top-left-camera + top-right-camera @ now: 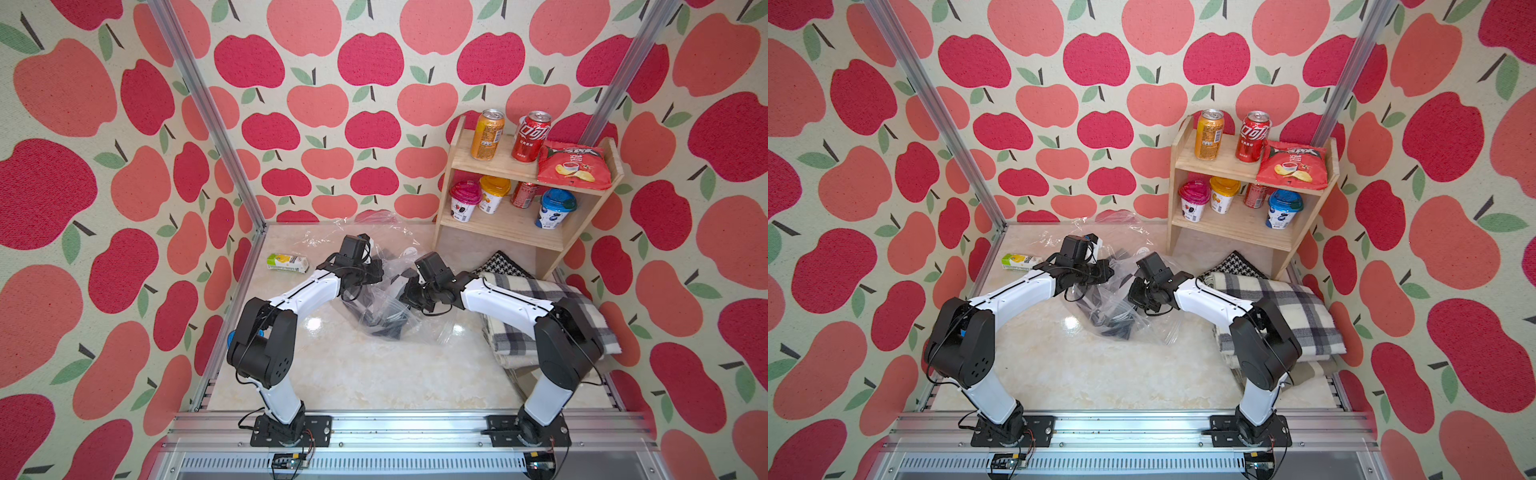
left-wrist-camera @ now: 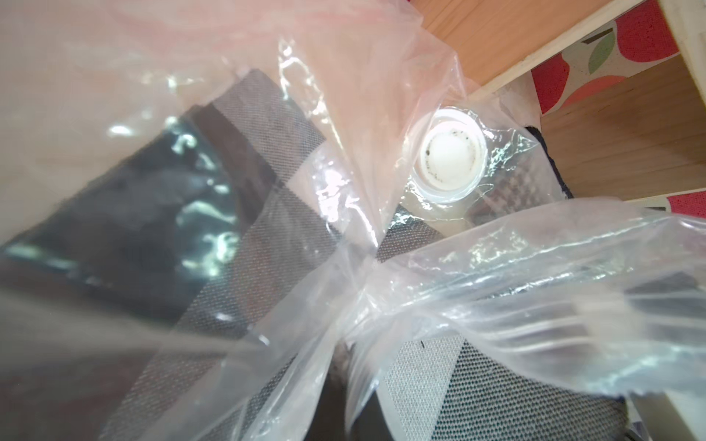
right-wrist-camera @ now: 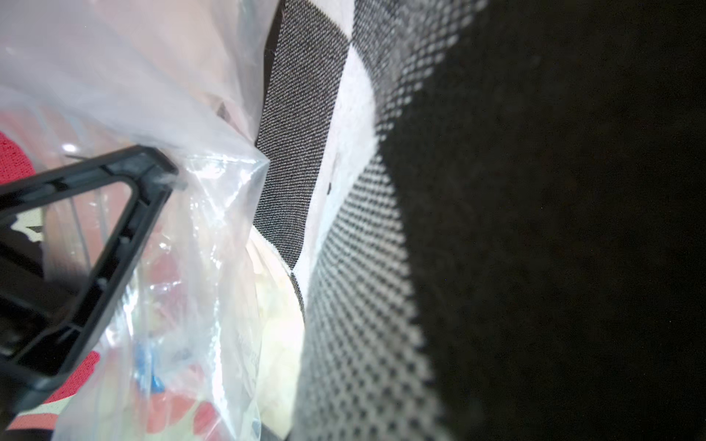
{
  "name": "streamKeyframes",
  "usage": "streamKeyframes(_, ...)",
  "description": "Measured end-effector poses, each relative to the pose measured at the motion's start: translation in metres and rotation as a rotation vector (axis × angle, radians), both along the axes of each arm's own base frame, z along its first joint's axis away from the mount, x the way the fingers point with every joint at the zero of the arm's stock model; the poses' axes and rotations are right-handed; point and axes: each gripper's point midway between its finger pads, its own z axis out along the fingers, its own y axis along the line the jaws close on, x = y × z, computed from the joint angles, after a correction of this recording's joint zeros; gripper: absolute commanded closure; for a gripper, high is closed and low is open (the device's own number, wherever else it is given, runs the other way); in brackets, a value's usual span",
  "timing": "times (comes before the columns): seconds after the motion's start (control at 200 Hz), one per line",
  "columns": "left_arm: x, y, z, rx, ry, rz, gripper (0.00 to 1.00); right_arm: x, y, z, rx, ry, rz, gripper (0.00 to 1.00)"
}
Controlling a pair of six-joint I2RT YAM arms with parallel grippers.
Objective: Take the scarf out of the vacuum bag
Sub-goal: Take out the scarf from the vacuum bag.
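The crinkly clear vacuum bag [image 1: 386, 316] [image 1: 1121, 316] lies mid-table, its white valve cap [image 2: 452, 156] toward the back. A dark checked scarf [image 1: 376, 321] [image 2: 477, 382] sits inside it. My left gripper [image 1: 376, 270] [image 1: 1106, 270] is shut on a gathered bunch of the bag's plastic [image 2: 359, 305]. My right gripper [image 1: 405, 291] [image 1: 1133, 291] reaches into the bag from the right. Scarf fabric [image 3: 496, 229] fills its wrist view and hides the jaws, which look shut on it. A black finger [image 3: 114, 236] of the left gripper shows there, pinching plastic.
A wooden shelf [image 1: 498, 226] with cans, cups and a crisp bag stands at the back right. Folded plaid cloths [image 1: 509, 340] and a houndstooth one [image 1: 503, 264] lie under my right arm. A juice carton [image 1: 286, 263] lies at the back left.
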Motion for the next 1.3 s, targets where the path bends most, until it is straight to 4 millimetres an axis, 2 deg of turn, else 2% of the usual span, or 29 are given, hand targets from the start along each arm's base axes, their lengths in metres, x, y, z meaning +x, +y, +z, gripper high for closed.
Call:
streamKeyframes(0.265,0.007,-0.005,0.006,-0.007,-0.016,0.001,1.00,-0.009,-0.024,-0.013,-0.098,0.019,0.013,1.00)
streamKeyframes(0.455,0.013,-0.007,0.014,0.025,-0.046,0.012,1.00,-0.015,-0.042,-0.009,-0.175,-0.001,0.031,1.00)
streamKeyframes(0.655,0.010,-0.043,0.044,0.102,-0.167,-0.057,1.00,-0.017,-0.055,0.007,-0.281,-0.026,0.080,1.00)
streamKeyframes(0.735,0.007,-0.054,0.050,0.112,-0.194,-0.076,1.00,-0.017,-0.059,0.014,-0.317,-0.043,0.104,1.00)
streamKeyframes(0.835,0.010,-0.052,0.046,0.137,-0.198,-0.066,1.00,-0.021,-0.068,0.019,-0.361,-0.052,0.129,1.00)
streamKeyframes(1.075,0.015,-0.045,0.023,0.189,-0.157,-0.049,1.00,-0.034,-0.089,0.030,-0.438,-0.051,0.170,1.00)
streamKeyframes(1.301,0.014,-0.046,0.021,0.199,-0.153,-0.055,1.00,-0.037,-0.103,0.055,-0.439,-0.074,0.165,1.00)
